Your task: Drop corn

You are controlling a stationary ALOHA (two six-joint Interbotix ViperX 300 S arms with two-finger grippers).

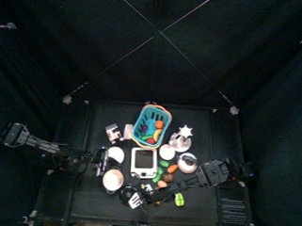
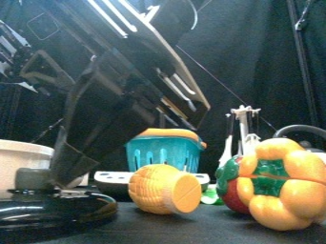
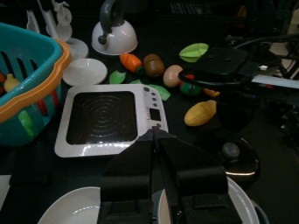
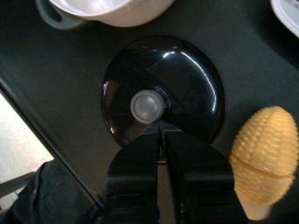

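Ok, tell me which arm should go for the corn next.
Probably the right: its gripper hangs over the black lid with the corn just beside it. The left gripper sits back by the white bowls, farther off.

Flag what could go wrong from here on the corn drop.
1. The right tool sits shut over the black lid, near its knob, with nothing visibly between its jaws. The corn lies beside it, ungripped, so a further descent would likely hit the lid.
2. The corn rests on its side close to the lid's rim; a nudge from the arm could roll it toward the toy pepper.
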